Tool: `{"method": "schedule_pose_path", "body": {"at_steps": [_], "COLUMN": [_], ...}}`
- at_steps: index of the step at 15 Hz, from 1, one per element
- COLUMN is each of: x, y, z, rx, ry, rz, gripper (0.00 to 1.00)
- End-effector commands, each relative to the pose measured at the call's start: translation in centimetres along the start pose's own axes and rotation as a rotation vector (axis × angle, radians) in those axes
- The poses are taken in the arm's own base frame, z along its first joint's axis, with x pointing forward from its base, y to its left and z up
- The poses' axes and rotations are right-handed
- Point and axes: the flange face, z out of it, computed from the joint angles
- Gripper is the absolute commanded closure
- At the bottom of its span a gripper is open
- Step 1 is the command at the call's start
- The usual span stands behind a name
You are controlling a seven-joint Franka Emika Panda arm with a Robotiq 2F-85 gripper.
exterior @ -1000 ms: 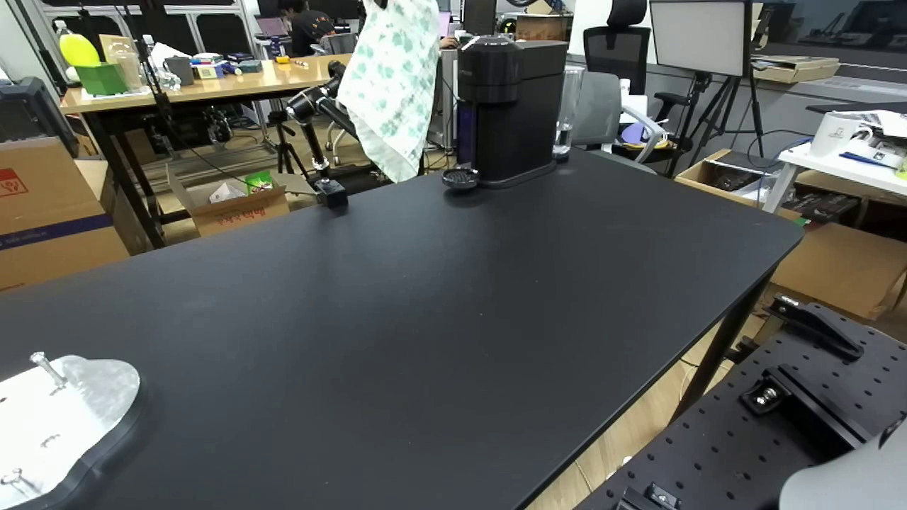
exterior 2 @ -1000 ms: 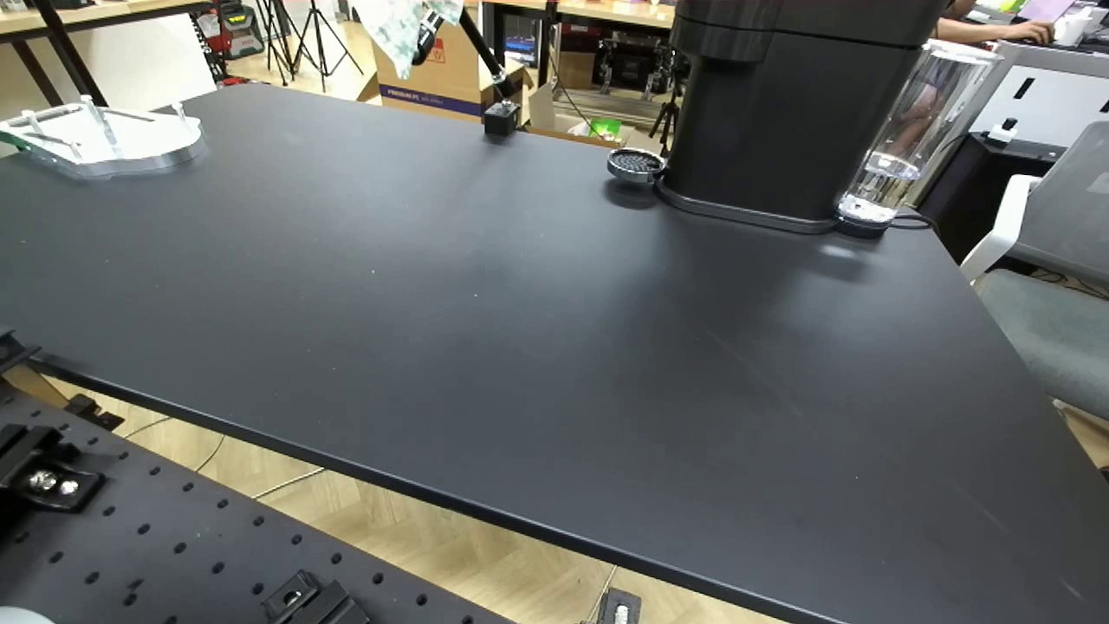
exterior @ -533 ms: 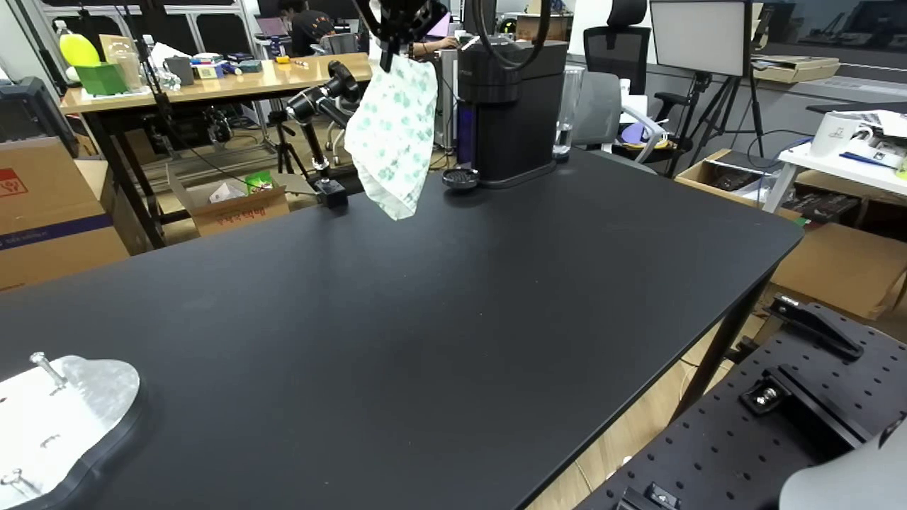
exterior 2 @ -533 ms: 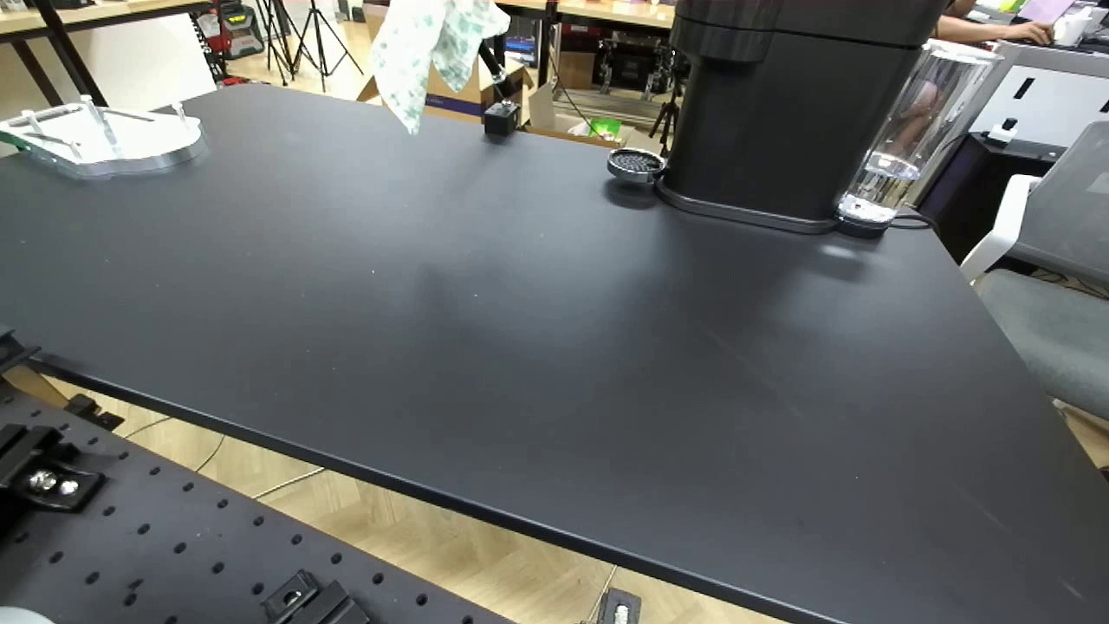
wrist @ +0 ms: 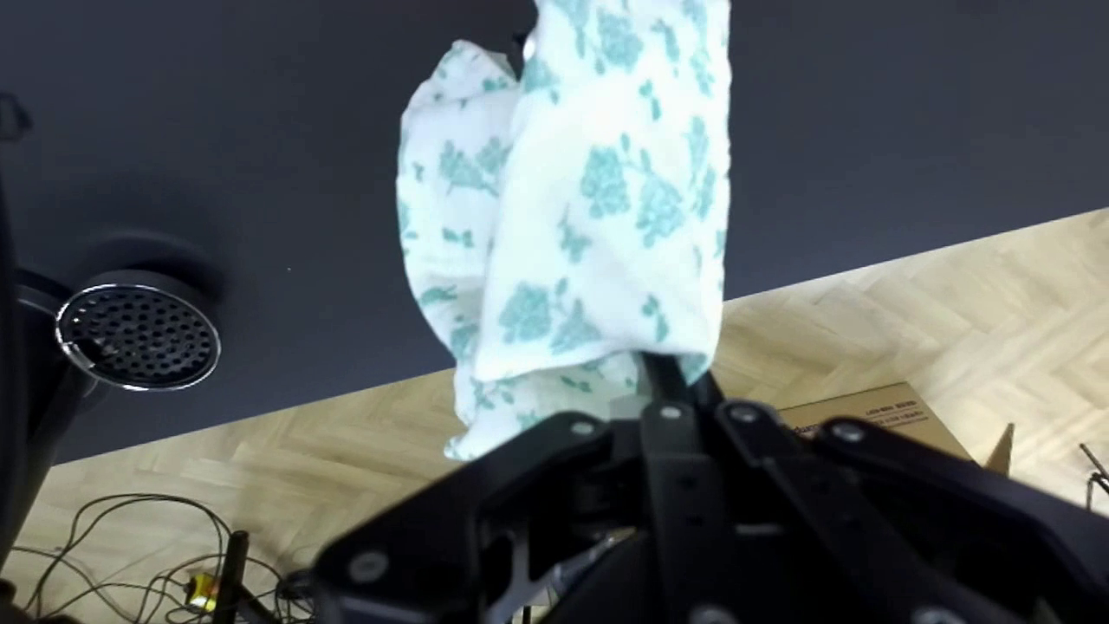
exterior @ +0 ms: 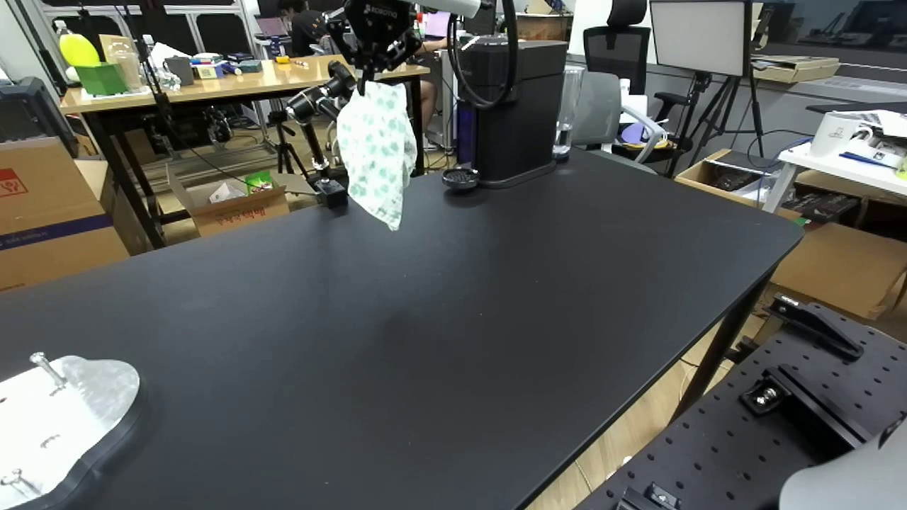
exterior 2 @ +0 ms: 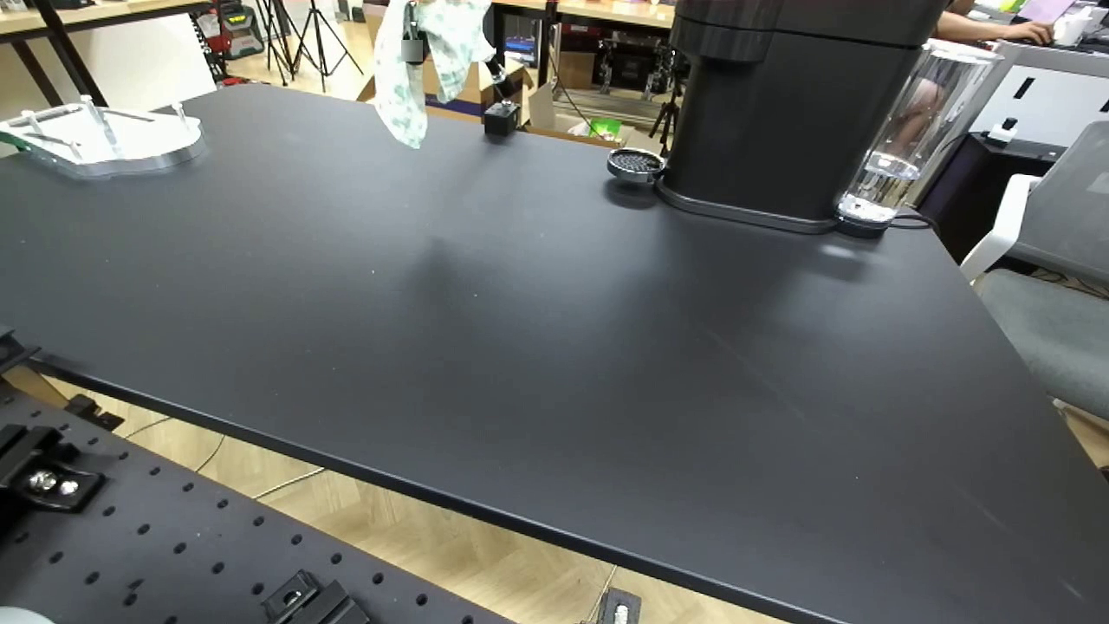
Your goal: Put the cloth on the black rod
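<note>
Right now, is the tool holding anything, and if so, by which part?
Yes: the cloth, gripped by its upper part in the tool; the rest hangs down. Folds hide whether a corner or an edge is pinched.

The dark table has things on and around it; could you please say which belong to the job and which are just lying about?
For the job: cloth, held by the end effector; black rod, probably the jointed one at the edge of the table.
Just there: coffee machine; plate with posts; grey chair.
</note>
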Motion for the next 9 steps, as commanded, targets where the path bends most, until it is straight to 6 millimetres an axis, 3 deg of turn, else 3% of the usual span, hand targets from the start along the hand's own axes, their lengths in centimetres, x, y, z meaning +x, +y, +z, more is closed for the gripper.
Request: {"method": "schedule_pose_path", "body": {"at_steps": [1,4,9], "x": [-0.2,-0.3,-0.4], "y": [-1.6,-1.7,0.0], "z": [0.1,-0.3,-0.3], "rx": [0.005,0.007,-0.009], "ry": [-0.014,-0.011,-0.015], "rz": [0.041,0.067,0.118], "gripper": [1.0,1.0,1.0]}}
